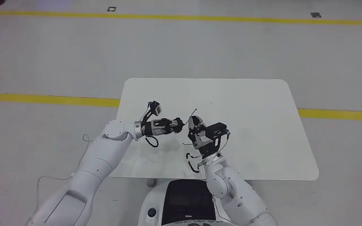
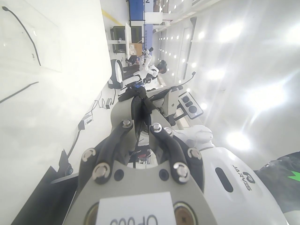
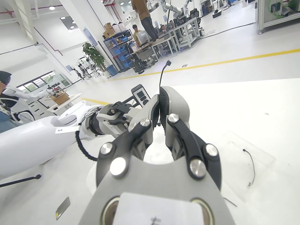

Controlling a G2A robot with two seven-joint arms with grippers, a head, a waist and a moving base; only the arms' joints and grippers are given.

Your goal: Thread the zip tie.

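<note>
Above the desk (image 1: 254, 113), right claw (image 3: 159, 100) pinching the zip tie (image 3: 161, 78) and left claw (image 2: 140, 98) pressed together beside it, the thin tie could flex and miss its head (image 3: 168, 62).

A white paper label (image 2: 134, 208) on the grey metal wrist plate (image 2: 140, 183) carries dark characters, cut by the edge. Dark lettering with a logo (image 2: 241, 176) runs along a white arm shell (image 2: 234, 165). A small white tag (image 3: 60, 130) on the white forearm (image 3: 35, 141) bears print too small to tell. A dark letter (image 2: 147, 0) stands on a pale panel (image 2: 137, 3) far behind.
</note>
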